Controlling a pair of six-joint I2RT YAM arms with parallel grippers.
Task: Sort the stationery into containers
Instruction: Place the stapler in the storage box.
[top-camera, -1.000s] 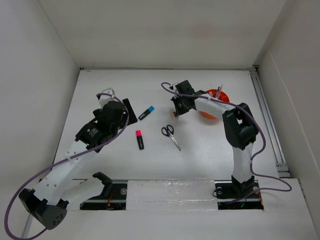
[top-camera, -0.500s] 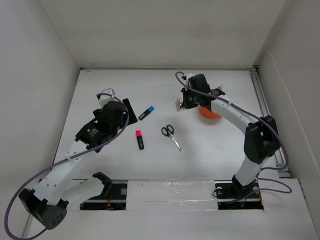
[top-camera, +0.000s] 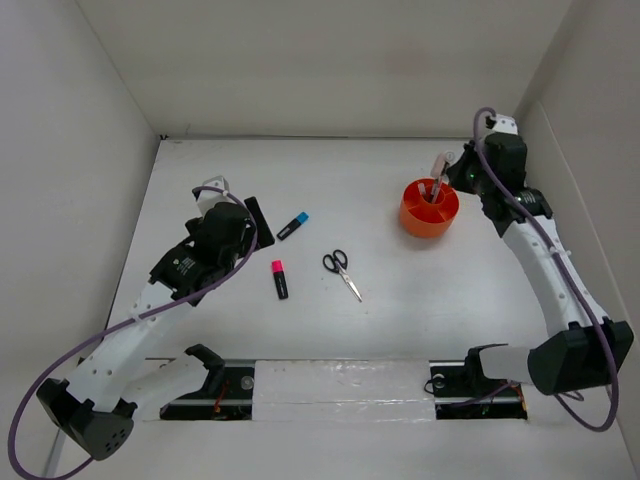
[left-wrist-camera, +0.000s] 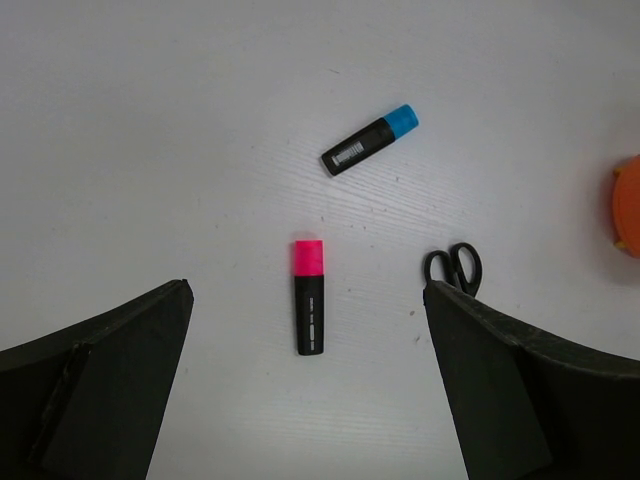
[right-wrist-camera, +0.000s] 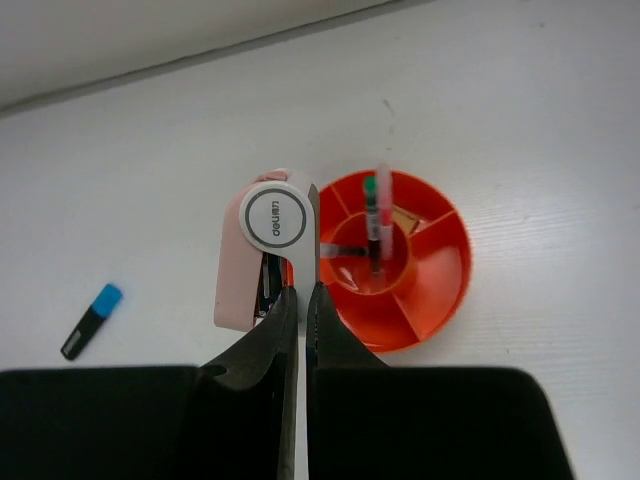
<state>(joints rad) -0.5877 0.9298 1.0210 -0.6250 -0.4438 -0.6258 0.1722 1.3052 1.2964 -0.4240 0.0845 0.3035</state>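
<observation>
The round orange tub (top-camera: 430, 215) stands at the right-centre of the table, with a pink pencil and dark pens (right-wrist-camera: 375, 215) upright in its middle cup. My right gripper (top-camera: 447, 172) is just above its far rim, shut on the small pinkish-beige piece (right-wrist-camera: 238, 285); the piece hangs over the tub's far edge. My left gripper (top-camera: 255, 222) is open and empty, above the pink-and-black highlighter (left-wrist-camera: 308, 297). The blue-capped marker (left-wrist-camera: 370, 140) and the black-handled scissors (left-wrist-camera: 453, 265) lie on the table. The eraser is not in view.
The highlighter (top-camera: 279, 279), marker (top-camera: 293, 226) and scissors (top-camera: 342, 272) lie spread between the two arms. White walls close the table at the back and both sides. A rail runs along the right edge (top-camera: 530, 220).
My right arm has swung from the tub's left side to behind its right side, carrying the pinkish-beige piece. The tub is now uncovered. The left arm has not moved.
</observation>
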